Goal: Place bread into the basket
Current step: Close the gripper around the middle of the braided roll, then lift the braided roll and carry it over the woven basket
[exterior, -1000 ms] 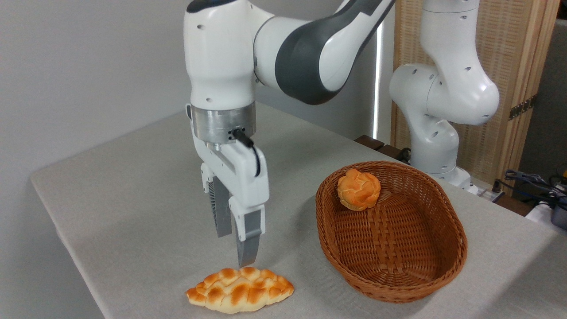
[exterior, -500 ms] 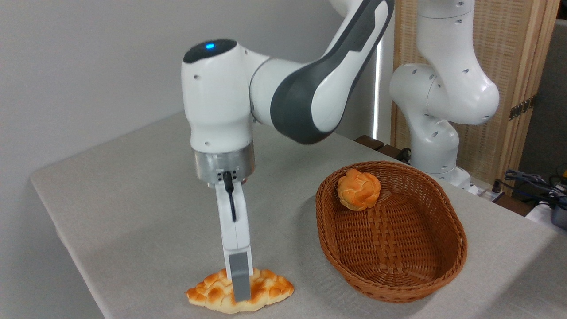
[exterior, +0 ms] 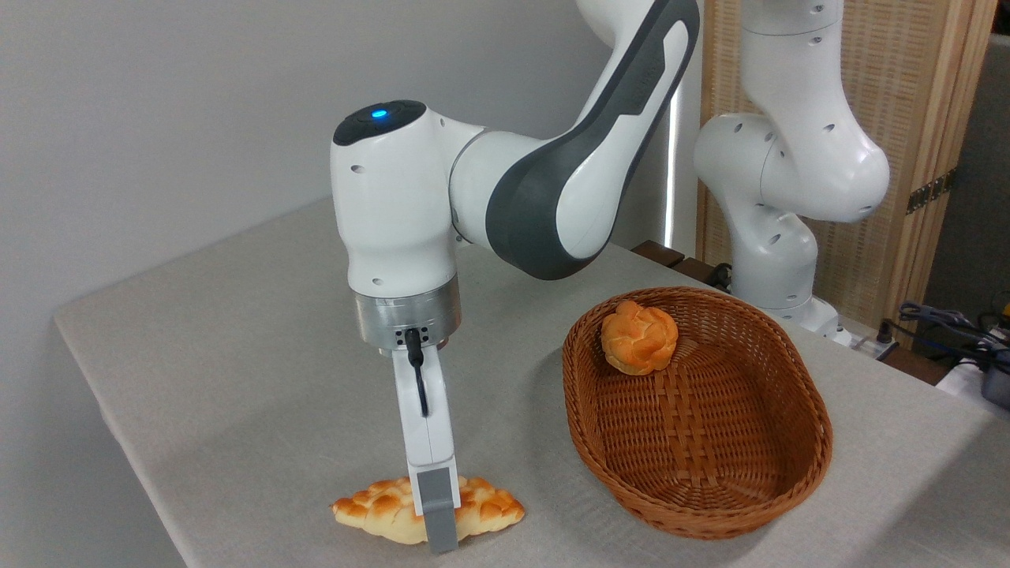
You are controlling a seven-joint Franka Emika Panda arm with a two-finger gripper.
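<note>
Your gripper (exterior: 442, 527) straddles the bread (exterior: 430, 509), grip unclear from here; lift early and it may slip short of the basket (exterior: 694, 410)

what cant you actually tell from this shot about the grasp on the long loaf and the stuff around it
- Gripper opening: seen edge-on, the near finger hides the far one, so whether it has closed on the bread is unclear.
- Bread's middle: covered by that finger.
- Basket inside near wall: hidden by its own rim.
- Underside of the round bun: hidden against the basket.
- Cables at the right edge: cut off by the frame, too small to identify.
</note>
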